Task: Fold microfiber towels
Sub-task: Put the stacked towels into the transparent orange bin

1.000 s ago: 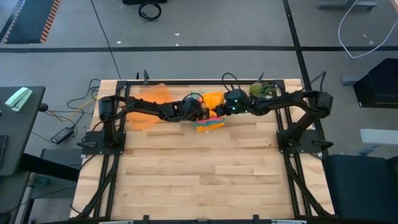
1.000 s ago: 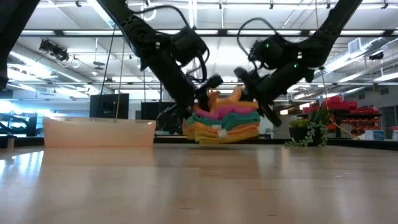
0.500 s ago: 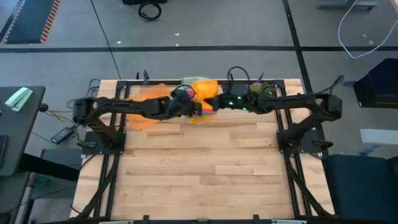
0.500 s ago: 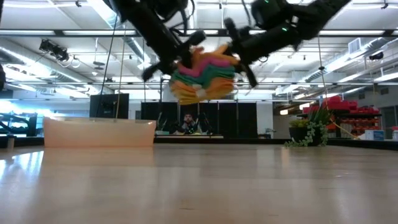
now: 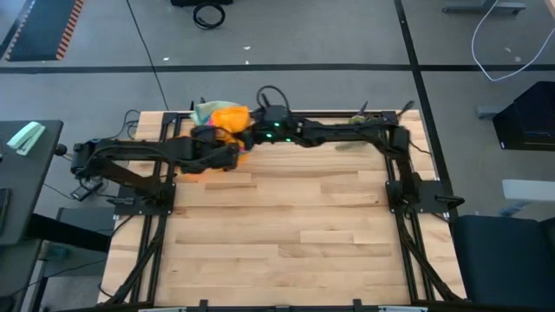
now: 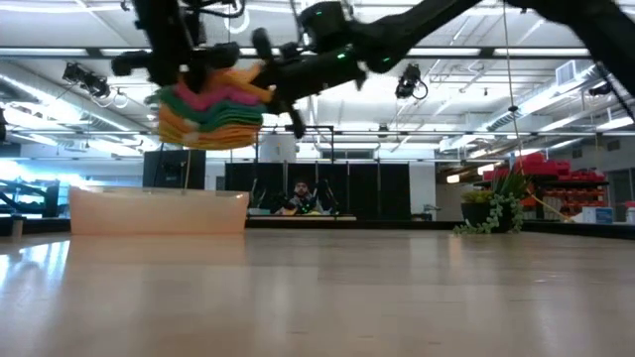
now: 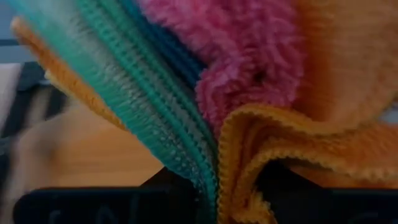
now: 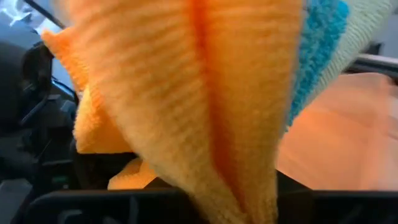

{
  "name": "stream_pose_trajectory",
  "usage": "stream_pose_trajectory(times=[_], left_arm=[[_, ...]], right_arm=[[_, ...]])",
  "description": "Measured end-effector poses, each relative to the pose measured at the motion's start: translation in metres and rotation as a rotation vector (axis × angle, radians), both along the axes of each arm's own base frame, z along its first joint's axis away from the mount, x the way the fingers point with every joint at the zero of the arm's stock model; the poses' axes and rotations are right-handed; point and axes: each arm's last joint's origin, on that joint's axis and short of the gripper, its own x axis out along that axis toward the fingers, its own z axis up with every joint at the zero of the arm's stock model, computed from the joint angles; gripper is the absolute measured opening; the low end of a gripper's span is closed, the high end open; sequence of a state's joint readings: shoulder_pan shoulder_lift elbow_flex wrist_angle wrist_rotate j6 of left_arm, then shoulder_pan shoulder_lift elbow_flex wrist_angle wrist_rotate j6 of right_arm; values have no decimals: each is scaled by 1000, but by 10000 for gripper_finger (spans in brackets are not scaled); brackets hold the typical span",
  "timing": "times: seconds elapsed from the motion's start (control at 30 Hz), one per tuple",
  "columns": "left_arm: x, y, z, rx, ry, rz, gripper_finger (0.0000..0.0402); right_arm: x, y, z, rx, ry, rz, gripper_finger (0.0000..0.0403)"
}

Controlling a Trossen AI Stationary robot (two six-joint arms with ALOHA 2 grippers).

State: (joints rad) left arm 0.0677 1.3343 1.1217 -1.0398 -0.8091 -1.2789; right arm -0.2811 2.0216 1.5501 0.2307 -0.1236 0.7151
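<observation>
Both pincers clamp one stack of microfiber towels (image 6: 210, 107) — left pincer (image 5: 218, 141) on one side, right pincer (image 5: 250, 134) opposite — holding it in the air near the surface's (image 5: 286, 225) far left corner, above the orange tray (image 6: 159, 210). Soft and light, the layers likely sag and slip, so gripping across all the folded edges seems wisest.

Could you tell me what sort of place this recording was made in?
Probably a robotics lab or large workshop hall: a wooden table in a black frame on a taped concrete floor, with strip lights along an open ceiling.
</observation>
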Motion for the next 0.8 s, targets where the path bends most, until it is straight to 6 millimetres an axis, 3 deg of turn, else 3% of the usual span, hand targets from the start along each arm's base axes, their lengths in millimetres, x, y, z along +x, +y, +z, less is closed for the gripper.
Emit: stream_pose_trajectory(times=[0.07, 0.23, 0.47, 0.67, 0.8], left_arm=[[-13, 0, -2, 7, 20, 41, 80], [-46, 0, -33, -9, -43, 114, 80], [-74, 4, -64, -26, -127, 193, 80], [-78, 12, -70, 26, -82, 225, 80], [-76, 15, -69, 75, -69, 214, 80]], right_arm=[[18, -7, -3, 4, -9, 25, 58], [53, -19, -18, 22, 63, 71, 58], [81, -36, -42, -5, 102, 94, 58], [93, -53, -56, -94, 86, 87, 58], [96, -64, -56, -120, 68, 83, 58]])
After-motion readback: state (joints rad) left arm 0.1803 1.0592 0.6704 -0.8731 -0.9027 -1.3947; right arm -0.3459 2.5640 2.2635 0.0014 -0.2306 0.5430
